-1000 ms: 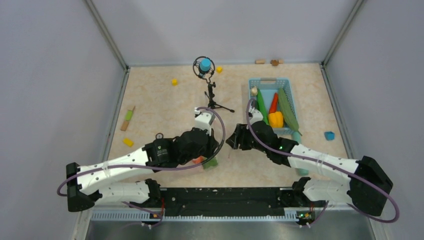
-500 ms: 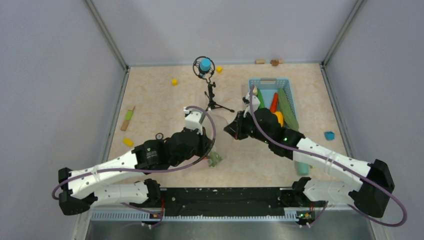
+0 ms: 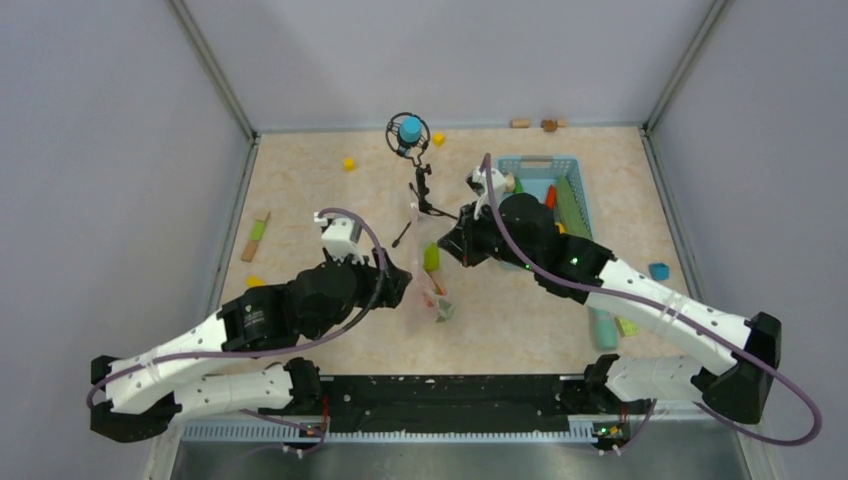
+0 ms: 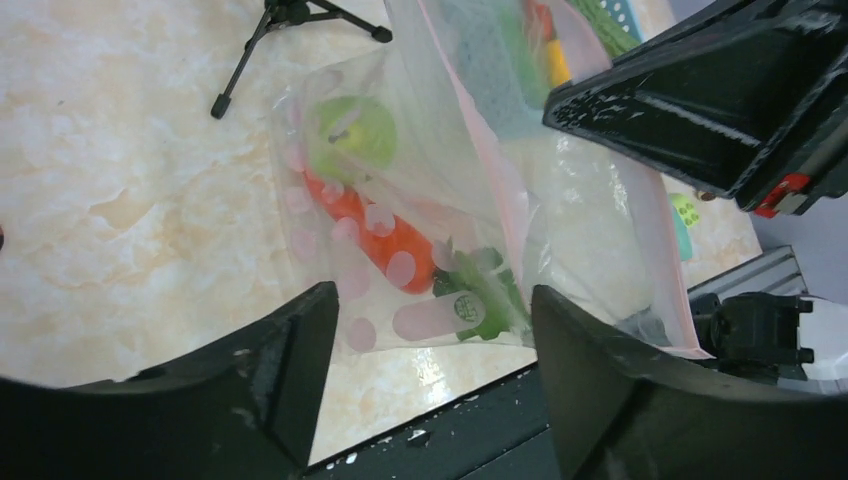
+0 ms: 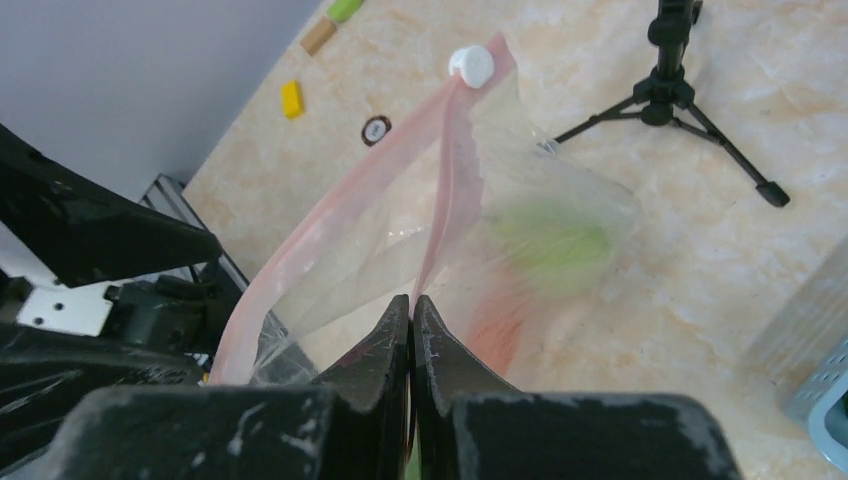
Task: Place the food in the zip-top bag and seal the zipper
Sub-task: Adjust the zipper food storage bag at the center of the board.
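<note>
From above, my right tool (image 3: 458,238) grips the top edge of the zip-top bag (image 3: 428,300), which hangs over the bench (image 3: 330,190) between my two arms. My left tool (image 3: 398,285) sits just beside it. The blue basket (image 3: 575,170) lies behind my right arm.

On the left wrist, my left tool is released, jaws wide apart. The bag lies beyond them with a green pear (image 4: 350,135) and an orange carrot (image 4: 385,235) inside.

On the right wrist, my right tool is clenched on the pink zipper (image 5: 445,190), its white slider (image 5: 472,65) at the far end.
</note>
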